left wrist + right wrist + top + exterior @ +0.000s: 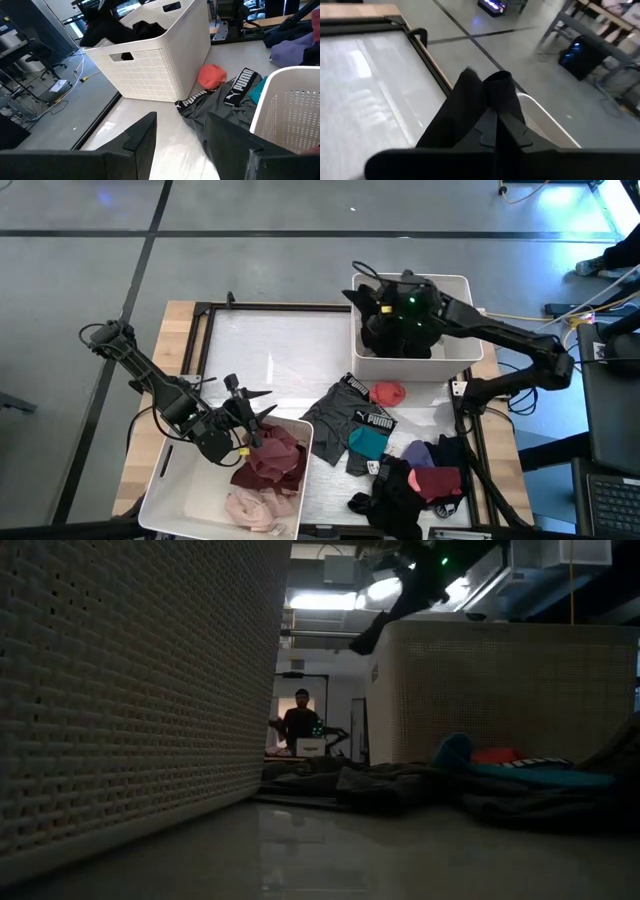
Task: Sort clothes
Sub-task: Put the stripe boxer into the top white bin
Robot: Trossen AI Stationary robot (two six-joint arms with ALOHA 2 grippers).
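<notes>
The left gripper (247, 418) is held over the inner edge of the near bin (165, 490), its fingers (142, 137) spread apart and nothing between them; maroon and pink garments (268, 470) already lie in that bin. Just beyond it, on the table (270, 350), the unsorted heap (400, 455) is spread: a grey pair of shorts with a lettered waistband (240, 90), a teal piece (368, 442), a red piece (212, 75), and black and purple items nearer the right edge.

Farther off, the right gripper (492, 117) is seen above the far bin (465, 350), which holds dark clothing. Its fingers are pressed together, and black cloth is seen between them from the wrist.

The step in hand is judged to be a drop of a dark item into the far bin, not yet finished. For the next move, the right arm would need to be lifted clear of the bin's wall and brought back over the heap, its fingers opened, and a single garment picked out without dragging its neighbours.
</notes>
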